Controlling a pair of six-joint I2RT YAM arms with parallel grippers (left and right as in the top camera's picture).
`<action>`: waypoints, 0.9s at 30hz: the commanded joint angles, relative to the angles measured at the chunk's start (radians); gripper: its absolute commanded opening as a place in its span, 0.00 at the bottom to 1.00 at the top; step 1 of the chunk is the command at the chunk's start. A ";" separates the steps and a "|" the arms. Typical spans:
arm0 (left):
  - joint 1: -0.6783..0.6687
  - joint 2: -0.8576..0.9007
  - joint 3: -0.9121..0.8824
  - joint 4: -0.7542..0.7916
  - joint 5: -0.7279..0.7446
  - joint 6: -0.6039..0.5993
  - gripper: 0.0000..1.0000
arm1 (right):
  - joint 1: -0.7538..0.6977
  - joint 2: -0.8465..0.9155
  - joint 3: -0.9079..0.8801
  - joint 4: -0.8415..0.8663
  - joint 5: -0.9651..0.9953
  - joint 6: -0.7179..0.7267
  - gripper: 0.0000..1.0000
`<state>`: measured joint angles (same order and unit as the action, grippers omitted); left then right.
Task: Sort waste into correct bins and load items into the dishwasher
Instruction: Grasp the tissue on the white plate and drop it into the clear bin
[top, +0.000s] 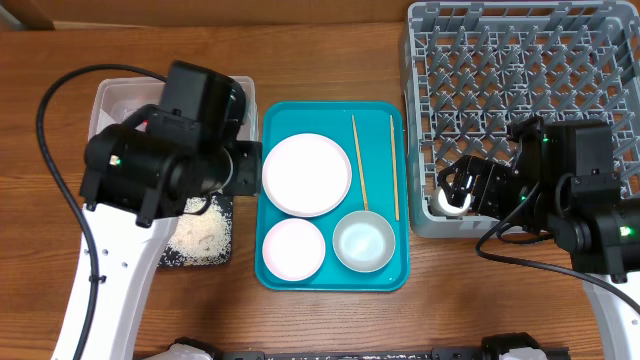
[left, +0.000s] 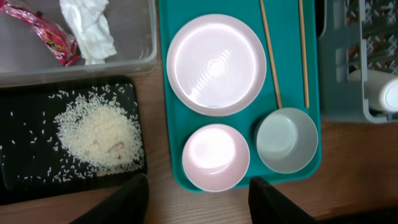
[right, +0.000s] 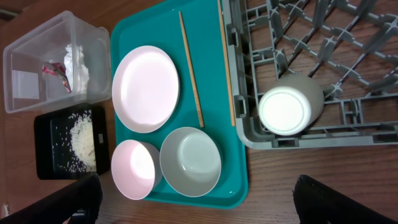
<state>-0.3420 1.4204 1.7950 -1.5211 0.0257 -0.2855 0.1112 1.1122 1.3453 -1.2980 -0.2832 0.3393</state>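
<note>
Dish rack (top: 520, 60) fills the table's 2 o'clock corner in overhead view. The tiny white cup (right: 291, 106) lies tipped in the rack's 7 o'clock corner, just inside the wall. R gripper (right: 198, 194) is released: fingers (right: 348, 199) spread wide, nothing btwn them. In overhead it hangs right over the cup; can't tell if they touch.

Teal tray (top: 300, 112) sits mid-table, just beside the rack at its 9 o'clock. On it are the white plate (top: 307, 174) at 10 o'clock, pink bowl (top: 293, 249) at 7 and grey-blue bowl (top: 363, 241) at 5, the two bowls close together. Two chopsticks (top: 359, 160) lie lengthwise along the tray's 3 o'clock side, apart and roughly parallel. The inner one's lower tip reaches the grey-blue bowl's rim.

Clear tub (left: 74, 68) is at the table's 10 o'clock, w/ red sauce packet (left: 43, 34) and crumpled napkin (left: 90, 28) inside, side by side. Black tray (left: 18, 124) sits right at the tub's 6 o'clock. The rice (left: 96, 134) is piled in it w/ stray grains around.

L gripper (left: 198, 194) is only part open and empty. It hovers by the teal tray's 9 o'clock edge, near the white plate. L arm (top: 150, 160) hides most of the tub in overhead.
</note>
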 joint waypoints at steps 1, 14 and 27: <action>-0.037 -0.003 -0.010 -0.018 -0.008 -0.045 0.54 | -0.001 -0.001 -0.003 0.006 0.005 -0.006 1.00; -0.130 -0.003 -0.328 0.163 -0.022 -0.192 0.51 | -0.001 -0.001 -0.003 0.006 0.005 -0.006 1.00; -0.130 -0.040 -0.319 0.150 0.150 -0.189 1.00 | -0.001 -0.001 -0.003 0.006 0.005 -0.006 1.00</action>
<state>-0.4683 1.4002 1.4666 -1.3685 0.0780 -0.4660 0.1112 1.1122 1.3453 -1.2972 -0.2836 0.3397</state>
